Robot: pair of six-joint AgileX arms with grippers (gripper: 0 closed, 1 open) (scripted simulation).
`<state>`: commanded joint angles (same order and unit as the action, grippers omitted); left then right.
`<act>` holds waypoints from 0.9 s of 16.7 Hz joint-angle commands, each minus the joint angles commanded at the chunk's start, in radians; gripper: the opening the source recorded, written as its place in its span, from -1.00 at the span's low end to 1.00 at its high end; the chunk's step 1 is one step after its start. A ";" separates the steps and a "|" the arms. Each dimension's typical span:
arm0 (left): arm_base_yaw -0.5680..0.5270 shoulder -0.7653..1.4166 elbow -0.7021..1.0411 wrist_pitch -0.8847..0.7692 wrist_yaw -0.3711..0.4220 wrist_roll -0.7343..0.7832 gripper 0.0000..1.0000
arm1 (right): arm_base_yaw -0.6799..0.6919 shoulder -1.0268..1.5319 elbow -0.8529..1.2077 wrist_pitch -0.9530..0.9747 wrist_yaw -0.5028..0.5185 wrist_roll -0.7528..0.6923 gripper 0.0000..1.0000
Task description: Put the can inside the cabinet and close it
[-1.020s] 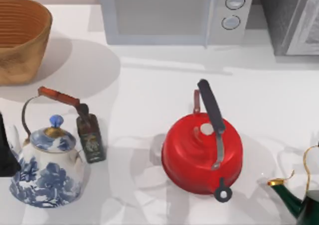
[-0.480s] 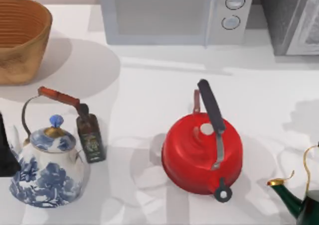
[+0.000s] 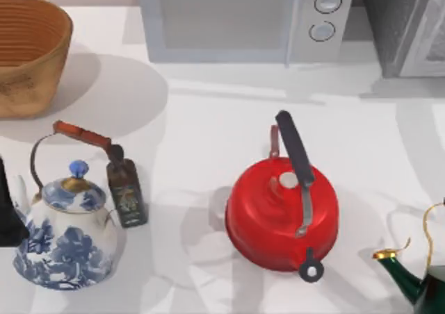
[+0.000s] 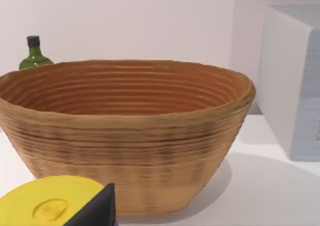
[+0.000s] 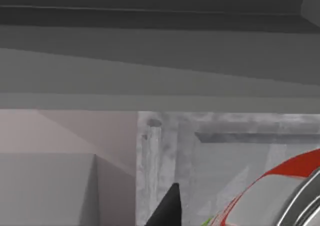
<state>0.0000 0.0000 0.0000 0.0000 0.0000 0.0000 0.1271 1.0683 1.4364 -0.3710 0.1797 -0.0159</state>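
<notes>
The can (image 5: 280, 191), red and white with a silver rim, hangs close in the right wrist view. My right gripper (image 5: 210, 221) is shut on it, and one dark fingertip (image 5: 169, 206) shows beside it. Straight ahead of the can stands the dark grey speckled cabinet (image 5: 160, 156) with its pale framed door panel (image 5: 240, 156). From above, the cabinet (image 3: 396, 22) sits at the table's back right corner. My left gripper (image 3: 5, 217) stays parked at the table's left edge; its dark tip (image 4: 97, 211) points toward the basket.
A white microwave (image 3: 243, 19) stands at the back, left of the cabinet. A woven basket (image 3: 28, 50) is at the back left. Along the front are a blue-and-white kettle (image 3: 66, 237), a dark bottle (image 3: 126, 192), a red kettle (image 3: 281, 213) and a green kettle (image 3: 424, 279).
The shadow on the right side of the table has slid back toward the cabinet. Kettles, bottle and left arm have not moved.
</notes>
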 joint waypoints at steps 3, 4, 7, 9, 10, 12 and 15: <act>0.000 0.000 0.000 0.000 0.000 0.000 1.00 | 0.029 0.126 0.194 -0.019 0.006 0.018 -1.00; 0.000 0.000 0.000 0.000 0.000 0.000 1.00 | 0.038 0.166 0.238 -0.027 0.008 0.023 -1.00; 0.000 0.000 0.000 0.000 0.000 0.000 1.00 | 0.056 0.251 0.305 -0.050 0.015 0.034 -1.00; 0.000 0.000 0.000 0.000 0.000 0.000 1.00 | 0.058 0.261 0.308 -0.054 0.016 0.035 -1.00; 0.000 0.000 0.000 0.000 0.000 0.000 1.00 | 0.058 0.261 0.308 -0.054 0.016 0.035 -1.00; 0.000 0.000 0.000 0.000 0.000 0.000 1.00 | 0.054 0.259 0.301 -0.052 0.016 0.037 -1.00; 0.000 0.000 0.000 0.000 0.000 0.000 1.00 | 0.052 0.295 0.338 -0.066 0.012 0.036 -1.00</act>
<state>0.0000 0.0000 0.0000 0.0000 0.0000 0.0000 0.1788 1.3635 1.7743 -0.4370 0.1918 0.0205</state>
